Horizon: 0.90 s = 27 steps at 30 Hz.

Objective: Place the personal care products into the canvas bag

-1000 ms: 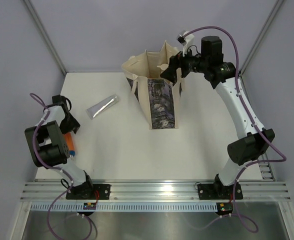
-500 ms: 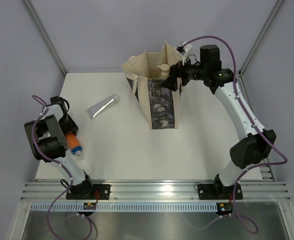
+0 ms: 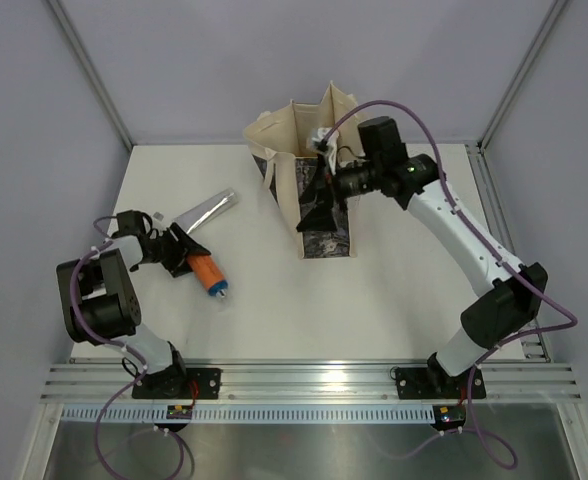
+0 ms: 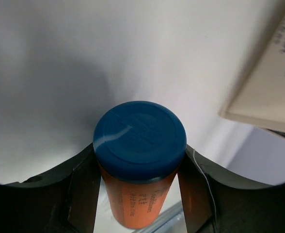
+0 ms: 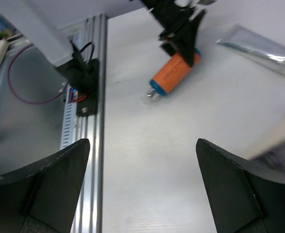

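Observation:
An orange bottle (image 3: 205, 269) with a blue cap (image 4: 140, 138) sits between the fingers of my left gripper (image 3: 181, 256), which is shut on its body, cap pointing away from the wrist. The bottle is low over the table's left side. The right wrist view shows the same orange bottle (image 5: 173, 73) too. A silver tube (image 3: 204, 212) lies flat behind it. The cream canvas bag (image 3: 292, 140) stands upright at the table's middle back, with a dark printed panel (image 3: 324, 215) facing front. My right gripper (image 3: 317, 205) hangs open and empty in front of that panel.
An aluminium rail (image 3: 314, 382) runs along the near table edge, seen also as the rail (image 5: 91, 121) in the right wrist view. The bag's edge (image 5: 278, 138) is close on the right gripper's right. Grey enclosure walls surround the table.
My left gripper shut on the orange bottle and carried it right, toward the table's middle. The right arm swung from above the bag's mouth down in front of its printed side.

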Tool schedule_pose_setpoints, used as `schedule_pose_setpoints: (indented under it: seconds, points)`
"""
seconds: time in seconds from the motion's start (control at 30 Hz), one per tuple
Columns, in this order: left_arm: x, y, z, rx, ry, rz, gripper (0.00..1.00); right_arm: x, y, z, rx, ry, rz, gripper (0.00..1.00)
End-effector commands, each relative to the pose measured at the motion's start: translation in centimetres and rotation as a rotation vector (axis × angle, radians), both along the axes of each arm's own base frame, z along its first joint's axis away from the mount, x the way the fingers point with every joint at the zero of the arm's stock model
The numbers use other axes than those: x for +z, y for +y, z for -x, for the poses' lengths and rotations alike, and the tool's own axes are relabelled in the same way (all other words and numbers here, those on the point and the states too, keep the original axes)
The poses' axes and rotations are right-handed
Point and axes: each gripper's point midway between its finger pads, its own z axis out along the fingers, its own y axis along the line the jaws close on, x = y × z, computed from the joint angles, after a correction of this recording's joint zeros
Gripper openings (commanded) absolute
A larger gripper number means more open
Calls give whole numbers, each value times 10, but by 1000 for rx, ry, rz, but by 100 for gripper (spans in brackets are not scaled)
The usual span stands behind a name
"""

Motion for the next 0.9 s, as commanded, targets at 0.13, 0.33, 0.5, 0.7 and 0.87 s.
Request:
schedule_pose_setpoints:
  seconds: [0.13, 0.33, 0.5, 0.7, 0.87]
  points:
    - [81, -74, -23, -125, -295, 333, 0, -50, 67, 43, 72, 96, 192, 96]
    - [74, -85, -21, -145, -302, 335, 0, -101, 108, 27, -183, 79, 330, 99]
    - [73, -90, -15, -150, -300, 359, 0, -138, 130, 9, -261, -56, 358, 99]
    - [76, -94, -7, -166, -289, 375, 0, -185, 147, -11, -223, -236, 430, 100]
    - [87, -98, -1, -184, -311, 382, 0, -220, 158, -27, -217, -267, 504, 100]
